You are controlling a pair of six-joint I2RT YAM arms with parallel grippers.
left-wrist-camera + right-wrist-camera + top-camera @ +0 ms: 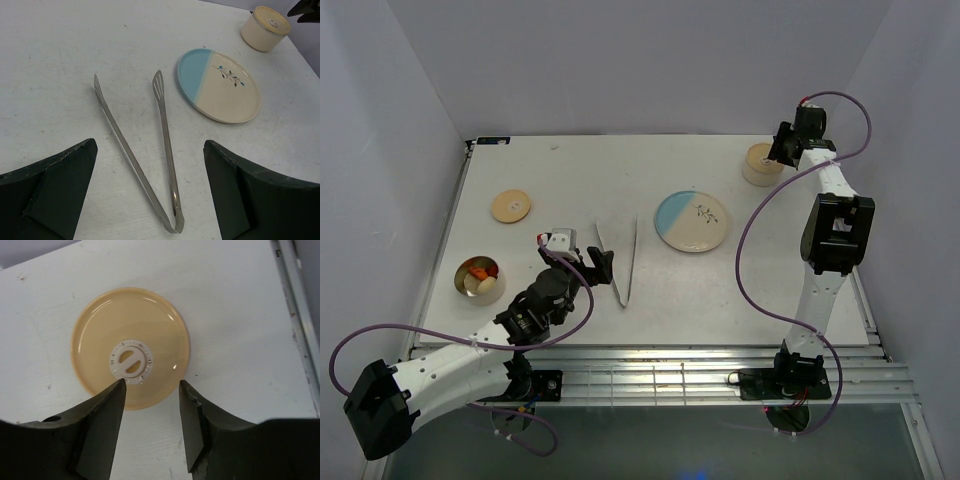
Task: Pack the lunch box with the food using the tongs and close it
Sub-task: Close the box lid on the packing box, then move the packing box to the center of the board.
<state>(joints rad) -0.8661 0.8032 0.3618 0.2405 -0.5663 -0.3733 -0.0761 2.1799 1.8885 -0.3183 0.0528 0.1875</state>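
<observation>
The silver tongs (620,262) (165,165) lie flat on the table in a V, their joined end nearest me. My left gripper (600,266) (150,144) hangs wide open well above the table beside the tongs, touching nothing. The food (480,276), orange and pale pieces, sits in an open round lunch box tin (461,283) at the left. At the far right stands a cream container (760,165) (264,28) with its lid (130,346) on. My right gripper (783,146) (152,383) hovers open over it, holding nothing.
A blue-and-cream plate (691,221) (220,85) with nothing on it lies right of the tongs. A loose tan lid (510,206) lies at the far left, behind the tin. The table's right edge (295,315) runs close beside the cream container.
</observation>
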